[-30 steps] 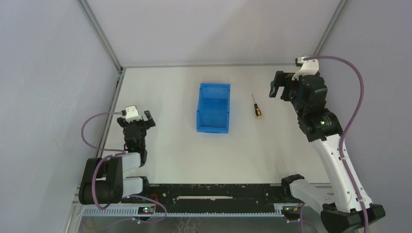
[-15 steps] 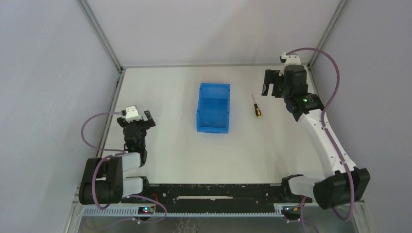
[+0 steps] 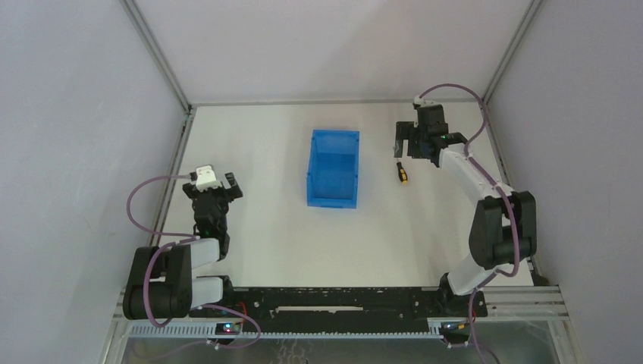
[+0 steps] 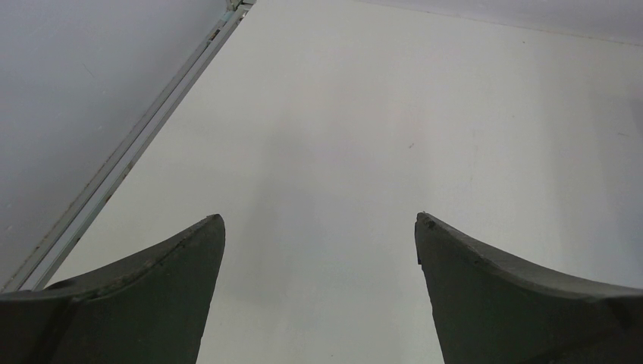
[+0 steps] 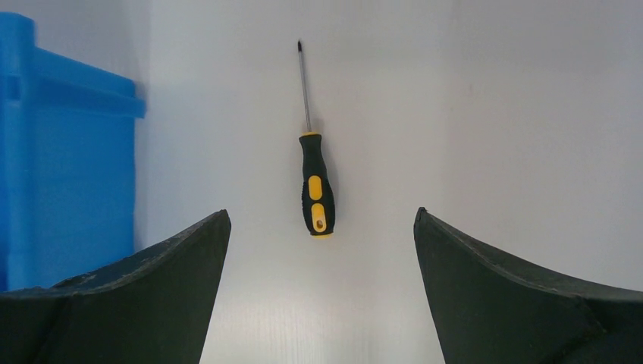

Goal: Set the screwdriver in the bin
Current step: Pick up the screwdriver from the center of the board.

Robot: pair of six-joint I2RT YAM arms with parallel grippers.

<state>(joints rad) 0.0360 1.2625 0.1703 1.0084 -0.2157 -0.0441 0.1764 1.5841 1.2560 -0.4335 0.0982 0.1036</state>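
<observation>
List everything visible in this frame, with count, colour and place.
screwdriver: one, black-and-yellow handle and dark shaft; lying on the table right of the bin
bin: one, blue; mid-table, open top, nothing seen inside
table: one, white; under everything
left gripper: one, black; open, near the table's left edge
right gripper: one, black; open, over the screwdriver, holding nothing

1. Bright, even, diffuse light covers the white table (image 3: 280, 235), with no glare spots.
2. In the right wrist view a soft grey shade lies on the table just beside the wall of the bin (image 5: 68, 174).
3. Right of the bin, the screwdriver (image 5: 316, 186) is in sharp focus and casts barely any shadow.
4. The top view is softer, and fine detail around the bin is lost.
</observation>
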